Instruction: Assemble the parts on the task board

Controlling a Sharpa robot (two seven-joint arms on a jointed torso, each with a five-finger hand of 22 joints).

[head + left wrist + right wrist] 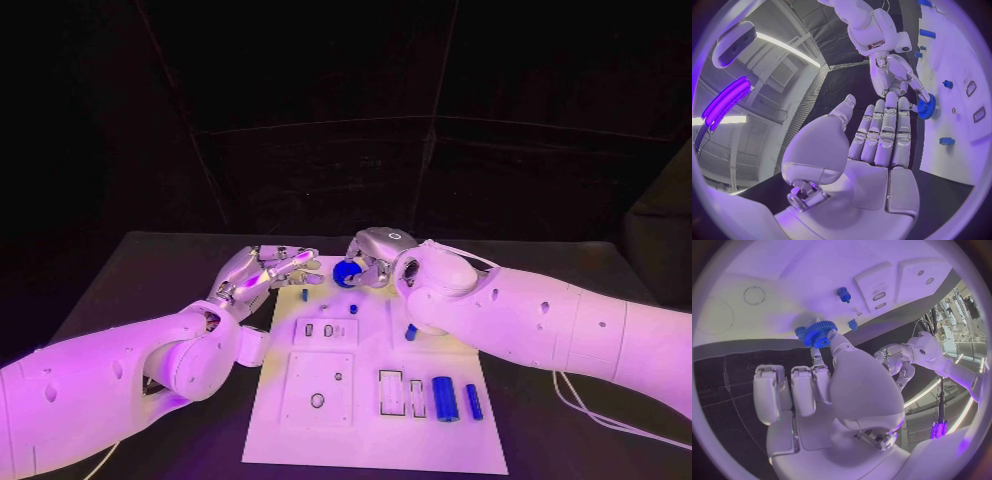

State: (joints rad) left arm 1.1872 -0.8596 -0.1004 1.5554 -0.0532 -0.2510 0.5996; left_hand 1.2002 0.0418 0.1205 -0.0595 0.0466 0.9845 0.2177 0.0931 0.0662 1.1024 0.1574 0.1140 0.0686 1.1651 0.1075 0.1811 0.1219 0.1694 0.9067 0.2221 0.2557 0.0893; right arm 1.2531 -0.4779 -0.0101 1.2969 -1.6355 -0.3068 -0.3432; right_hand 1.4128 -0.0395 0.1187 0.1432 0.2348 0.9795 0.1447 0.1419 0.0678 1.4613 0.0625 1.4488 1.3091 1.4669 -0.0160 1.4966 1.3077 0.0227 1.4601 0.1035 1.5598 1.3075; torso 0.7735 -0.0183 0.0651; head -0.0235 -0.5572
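Right hand [378, 262] pinches the blue gear [346, 273] between thumb and a fingertip at the far end of the task board [289, 440], other fingers loosely curled behind. In the right wrist view the gear [820, 334] sits right at the fingertips, toothed rim showing, flat face tilted toward the white plate; I cannot tell if it touches the plate or hangs just above it. Left hand [267, 270] holds nothing, fingers straight and side by side, thumb apart, held above the board's far left corner, palm facing the gear. In the left wrist view the left fingertips [891, 100] reach almost to the right hand [895, 75], and the gear [927, 106] lies just beyond them, toward the board side.

Going near to far on the board: two blue cylinders [446, 398] lie at the near right beside empty rectangular slots, long axes pointing away from the robot; a small blue peg [411, 332] lies mid-board by the right forearm; another small blue piece [353, 309] further out; then the gear at the far end.

Key relation: the gear is already in the right hand, right arm is the one on it; the left hand is just beside, a support. Judged step: seating the gear at the far end of the board, early in the task, since the cylinders and slots look untouched
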